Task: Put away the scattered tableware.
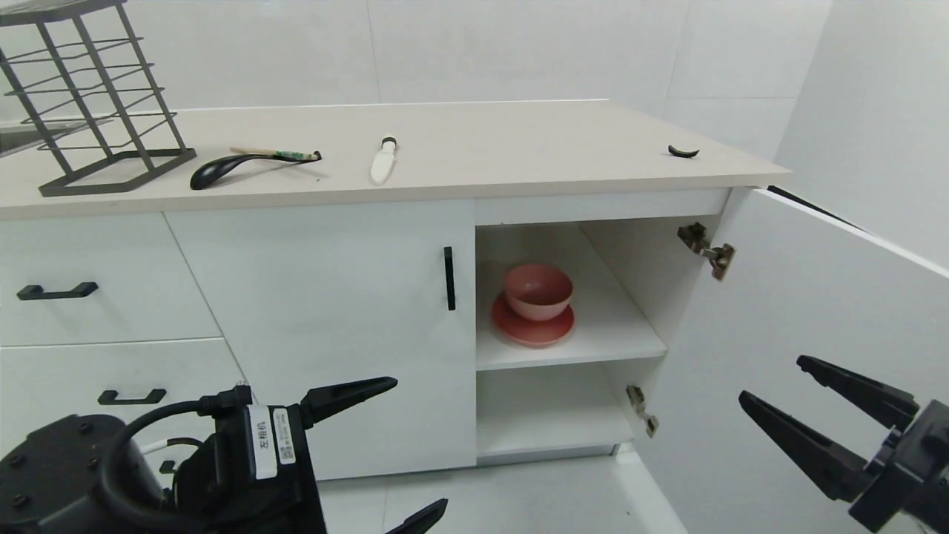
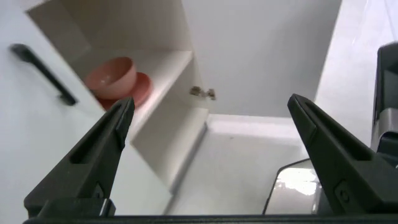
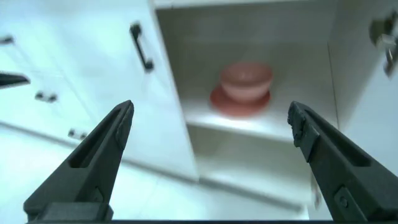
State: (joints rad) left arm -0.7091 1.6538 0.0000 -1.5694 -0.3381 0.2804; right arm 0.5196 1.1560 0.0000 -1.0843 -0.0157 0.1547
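**Head view.** We see the left gripper hanging low before the closed cabinet door, fingers spread wide and holding nothing. The right gripper is just as wide apart and empty, low beside the swung-open door. A pink bowl sits on a red plate on the upper shelf of the open compartment. Loose pieces lie on the countertop, well above both grippers:
- A black spoon lies near the wire rack, its handle running toward the robot's right.
- Chopsticks lie along that handle on much the same line.
- A white utensil lies with its long axis running roughly front to back.
- A small dark curved piece sits far toward the right end.

In our judgement the spoon, chopsticks and white utensil fall to the left arm, which must rise and reach forward. The right arm is nearer the curved piece.

**Left wrist view.** The left gripper shows its two fingers far apart. The bowl and plate sit on their shelf beyond one fingertip, well apart from it.

**Right wrist view.** The right gripper is likewise spread. The bowl and plate lie ahead between its fingers, well apart from them.
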